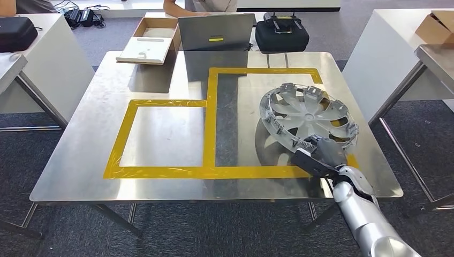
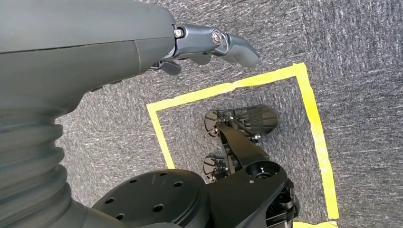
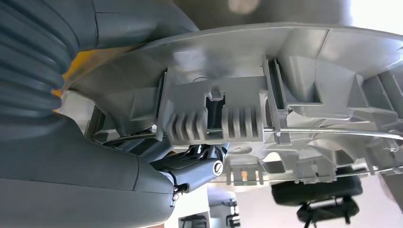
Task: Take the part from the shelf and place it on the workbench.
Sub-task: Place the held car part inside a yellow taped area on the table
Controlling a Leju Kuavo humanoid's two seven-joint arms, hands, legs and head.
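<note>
Hubcap: grey plastic wheel cover (image 1: 309,115), inner side up with clips and wire ring showing, held tilted over the right half of the workbench, its far edge raised and its near edge low by the tabletop.
Right hand: the robot's right hand (image 1: 319,153) grips the near rim of the hubcap; the right wrist view shows its thumb (image 3: 202,172) tucked under the rim beside a ribbed clip (image 3: 214,124), a hold at the edge that leaves the wheel cover's face free to settle flat.
Placement: the hubcap hangs over the larger yellow tape outline (image 1: 213,115), likely the marked drop zone, so the set-down looks close but not finished.
Workbench: shiny steel table (image 1: 80,160) with a second, smaller yellow tape square (image 1: 120,140) to the left, bare inside.
Left hand: the left hand (image 2: 209,45) hangs at the robot's side over grey carpet, holding nothing, fingers loosely extended and apart, kept out of the way.
Floor: yellow tape box (image 2: 304,95) on the carpet around the robot's feet, seemingly a standing mark.
Background: a laptop (image 1: 216,32), an open cardboard box (image 1: 150,40) and a black case (image 1: 281,33) sit at the far edge of the table, where a person (image 1: 201,5) is seated.
</note>
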